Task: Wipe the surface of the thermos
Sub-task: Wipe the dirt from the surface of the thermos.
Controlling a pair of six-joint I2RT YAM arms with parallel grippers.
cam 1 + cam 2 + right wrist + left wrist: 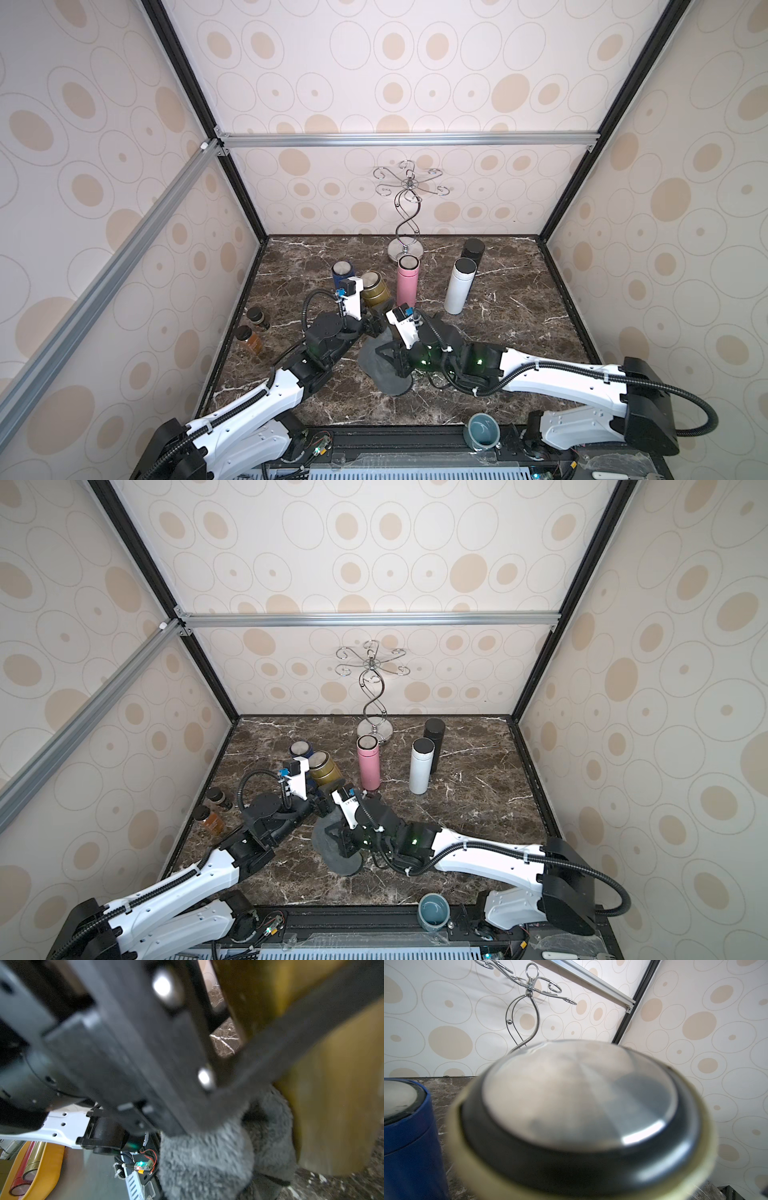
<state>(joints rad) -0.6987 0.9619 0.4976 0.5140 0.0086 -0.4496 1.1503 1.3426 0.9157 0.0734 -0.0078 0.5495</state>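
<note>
- Two things matter: the olive thermos [376, 293] and the grey fleecy cloth [384, 372].
- In both top views the thermos is left of centre, between a blue flask [343, 272] and a pink flask [406, 282]. It looks larger than either. I cannot tell whether its base touches the marble counter [519, 332].
- Just below it in frame, the left pincer [373, 323] is clamped on the thermos's lower body. The steel lid [579, 1093] fills that arm's wrist view.
- The long axis leans, with the lid toward the upper left of the frame and the base toward the lower right.
- The right pincer [198, 1127] is pinched tight on the cloth, which hangs in the air below the thermos.
- In the right wrist view the cloth lies against or just beside the olive wall, low on the body.
- Judgement: the right arm carries the cloth and does the wiping. The bare wall lies up-frame from its pincer, so the stroke should run along the axis from base to lid, with the left pincer bracing.
</note>
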